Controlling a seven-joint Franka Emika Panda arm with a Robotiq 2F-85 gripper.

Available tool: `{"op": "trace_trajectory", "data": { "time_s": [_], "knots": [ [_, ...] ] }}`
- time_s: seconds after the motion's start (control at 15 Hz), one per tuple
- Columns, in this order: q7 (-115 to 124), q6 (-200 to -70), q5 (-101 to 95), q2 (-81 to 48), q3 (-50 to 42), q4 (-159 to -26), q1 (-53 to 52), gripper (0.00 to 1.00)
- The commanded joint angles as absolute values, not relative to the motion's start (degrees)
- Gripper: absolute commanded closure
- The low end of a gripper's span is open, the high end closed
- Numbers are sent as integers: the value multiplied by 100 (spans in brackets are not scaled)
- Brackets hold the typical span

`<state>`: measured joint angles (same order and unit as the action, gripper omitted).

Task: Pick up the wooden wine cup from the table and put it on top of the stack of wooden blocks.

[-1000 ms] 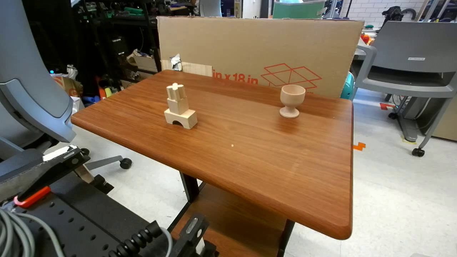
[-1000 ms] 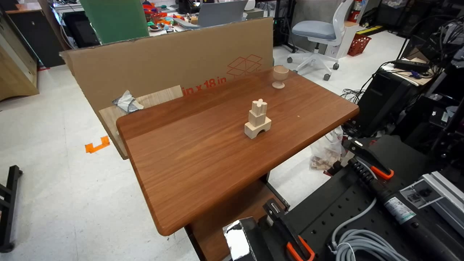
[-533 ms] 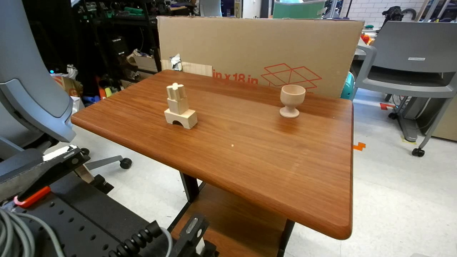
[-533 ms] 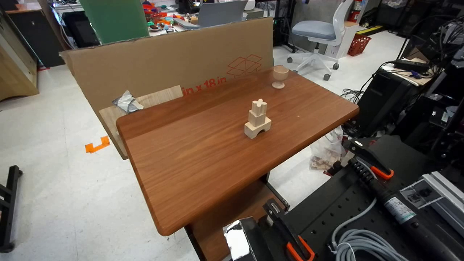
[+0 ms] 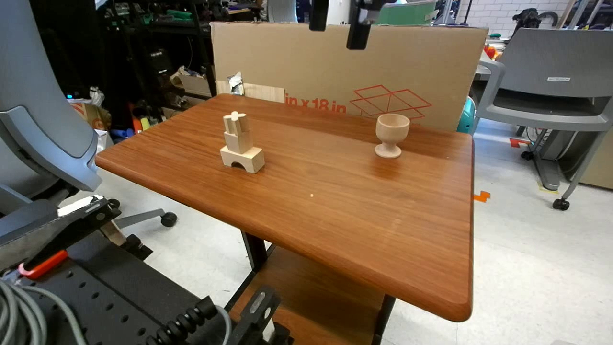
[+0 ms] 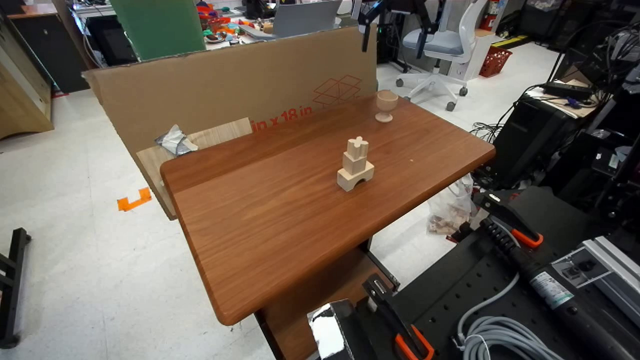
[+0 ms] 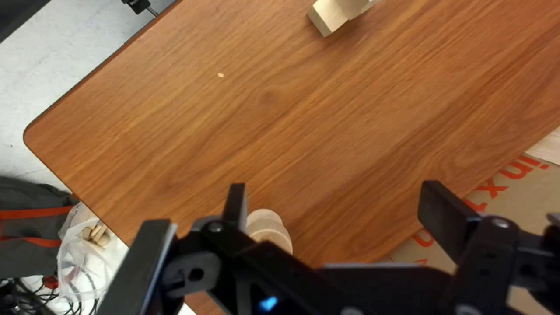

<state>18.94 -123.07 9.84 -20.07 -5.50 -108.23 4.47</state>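
1. One cup (image 5: pixel 390 135), light tan wood, round bowl on a short stem. Stands upright on the desk (image 5: pixel 335 215), near the side where the cardboard (image 5: pixel 345 62) is; in the wrist view, partly hidden by the hand (image 7: pixel 334 199).
2. One stack of blocks (image 6: pixel 355 165), pale wood, upright on the desk, well apart from the cup. Arched block at the base, squarish block above it, notched piece on top.
3. One hand, black. Raised above the level of the desk in both exterior views, apart from the cup; its fingers are spread wide.
4. One desk, red-brown wood grain, rounded corners, carrying the cup and the stack of blocks.
5. One piece of cardboard, brown, red lettering; stands along a long side of the desk.
6. One strip of pale wood (image 5: pixel 266 92) with a crumpled silver patch (image 5: pixel 235 84), between desk and cardboard.
7. One black board (image 6: pixel 452 292) with holes, bearing a coil of grey cable (image 6: pixel 492 327).
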Motion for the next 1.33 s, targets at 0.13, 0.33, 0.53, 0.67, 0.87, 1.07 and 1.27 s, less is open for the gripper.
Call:
{"op": "trace_trajectory", "data": {
  "time_s": [0.13,0.33,0.53,0.67,0.87,1.07,1.27],
  "knots": [
    [1856,-12241,725,-2846,-723,-10080,497,0],
    [1814,-11886,391,-3266,-855,-9694,497,0],
    [1652,-11568,16,-3584,-957,-9352,502,0],
    [1493,-11357,-189,-3771,-986,-9108,512,0],
    [1330,-11122,-510,-3971,-1004,-8798,450,0],
    [1210,-11098,-641,-4127,-929,-8543,409,0],
    [1130,-11177,-574,-4278,-834,-8356,389,0]
  ]
}}
